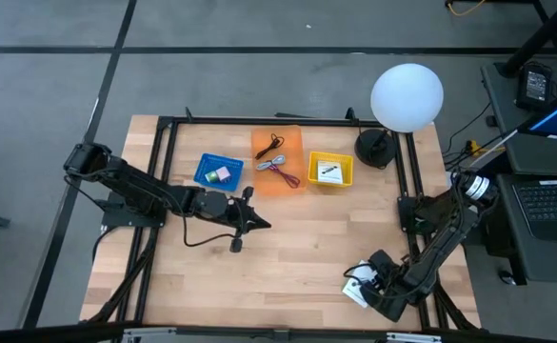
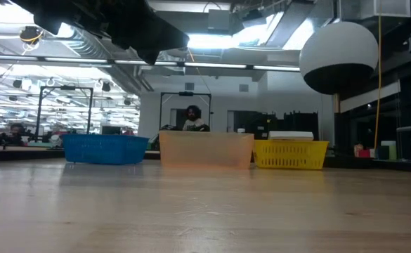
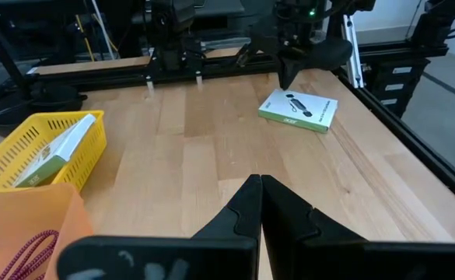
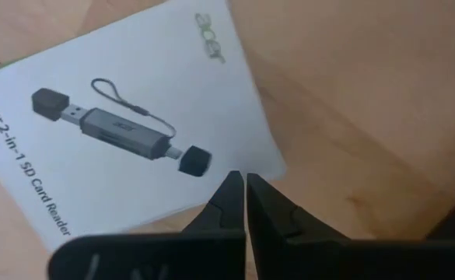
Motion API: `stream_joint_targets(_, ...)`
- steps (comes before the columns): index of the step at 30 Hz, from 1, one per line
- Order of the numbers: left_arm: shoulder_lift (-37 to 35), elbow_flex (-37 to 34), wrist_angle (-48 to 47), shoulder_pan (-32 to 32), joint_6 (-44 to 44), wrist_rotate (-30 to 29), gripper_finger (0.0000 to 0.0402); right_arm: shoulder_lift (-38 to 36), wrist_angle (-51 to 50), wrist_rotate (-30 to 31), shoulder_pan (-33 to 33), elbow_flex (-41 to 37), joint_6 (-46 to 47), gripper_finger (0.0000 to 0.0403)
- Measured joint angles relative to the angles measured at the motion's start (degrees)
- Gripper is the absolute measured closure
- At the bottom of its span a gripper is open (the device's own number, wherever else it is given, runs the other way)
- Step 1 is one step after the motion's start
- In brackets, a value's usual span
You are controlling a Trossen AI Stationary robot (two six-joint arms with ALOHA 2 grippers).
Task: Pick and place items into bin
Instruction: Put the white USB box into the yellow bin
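Pale wood-plank table (image 1: 297, 238) w/ 3 rectangular bins in a row at the back: blue mesh bin (image 1: 219, 171) holding tiny pink and green pieces, translucent orange bin (image 1: 278, 160) w/ thin black and reddish cables, yellow mesh bin (image 1: 330, 170) w/ one flat white card. Second white card (image 4: 126, 132), glossy, printed w/ a card-reader picture, lies flat on the table's front right corner, right gripper (image 4: 245, 190) just above it, fingers closed and empty. Left gripper (image 1: 256, 224) hovers mid-table in front of the bins, also closed, nothing held.

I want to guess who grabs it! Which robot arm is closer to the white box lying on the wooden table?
Right. The right gripper, shut, hovers right over the white cardboard box. The left gripper, also shut, is mid-table, far from it.
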Motion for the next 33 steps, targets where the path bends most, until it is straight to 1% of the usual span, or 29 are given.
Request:
stream_joint_targets(6,0.0,0.02,-0.19,0.0,0.01,-0.01,0.0398,-0.44,5.57,-0.02,-0.71,-3.37,0.27,0.0403)
stream_joint_targets(11,0.0,0.02,-0.21,0.0,0.02,-0.02,0.0398,-0.44,5.95,-0.21,-0.97,-4.41,1.97,0.0403)
stream_joint_targets(18,0.0,0.02,-0.21,0.0,0.02,-0.02,0.0398,-0.37,7.21,0.21,-0.99,-4.58,8.53,0.0403)
stream_joint_targets(20,0.0,0.02,-0.21,0.0,0.02,-0.02,0.0398,-0.31,8.08,1.9,-0.99,-4.6,10.34,0.0403)
stream_joint_targets(24,0.0,0.02,-0.21,0.0,0.02,-0.02,0.0398,-0.14,9.89,7.27,-1.64,-4.68,13.71,0.0403)
stream_joint_targets(29,0.0,0.02,-0.21,0.0,0.02,-0.02,0.0398,-0.01,11.02,14.11,-3.88,-4.76,14.96,0.0403)
stream_joint_targets(33,0.0,0.02,-0.21,0.0,0.02,-0.02,0.0397,0.09,9.98,17.1,-6.19,-4.84,14.8,0.0403)
